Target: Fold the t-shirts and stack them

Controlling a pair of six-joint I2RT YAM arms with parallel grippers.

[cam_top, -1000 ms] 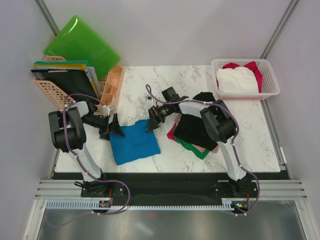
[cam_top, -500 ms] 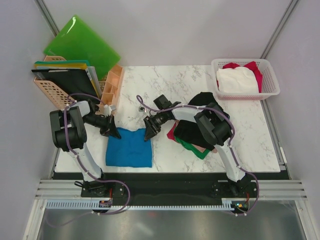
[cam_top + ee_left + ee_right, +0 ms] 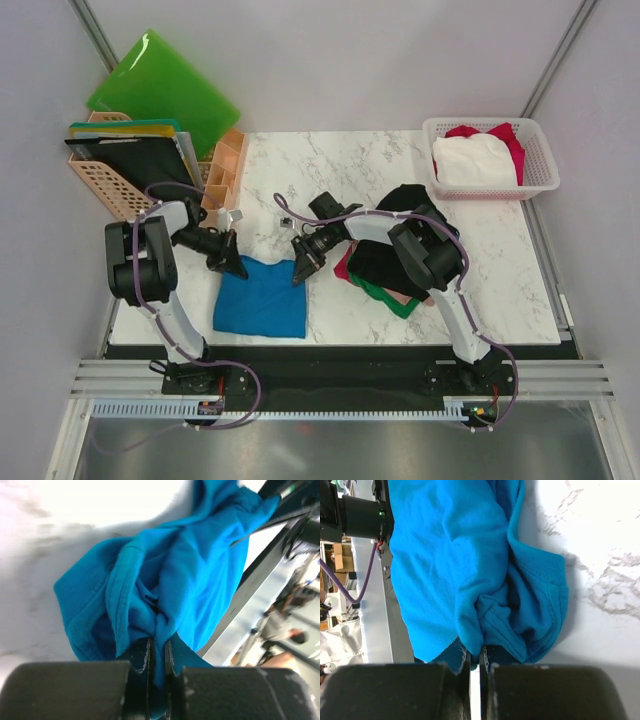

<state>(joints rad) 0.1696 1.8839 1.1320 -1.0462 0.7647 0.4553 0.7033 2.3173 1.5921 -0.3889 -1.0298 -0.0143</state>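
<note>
1. Both grippers had gone from spread wide to pinched shut within the last second. The blue t-shirt (image 3: 262,298) had turned from a skewed lie to a squarer one, drifting toward 7 o'clock on the worktop (image 3: 340,170).
2. We found the left gripper (image 3: 232,265) clamped on the cloth at its 10 o'clock corner. Its wrist view showed a bunched blue fold caught between the jaws.
3. We found the right gripper (image 3: 300,268) clamped likewise on the 2 o'clock corner, with a hemmed edge gathered between its jaws.
4. The blue t-shirt lay as a rough rectangle at about 7 o'clock of the worktop's middle. We judged it part-folded at most, with a further fold just being taken in hand.
5. Some was left, as we read it. A stack of folded black, green and pink shirts sat just to 3 o'clock of the blue one, a little askew.
6. White and red shirts (image 3: 472,160) lay rumpled in the basket (image 3: 540,160) at the 1 o'clock corner.
</note>
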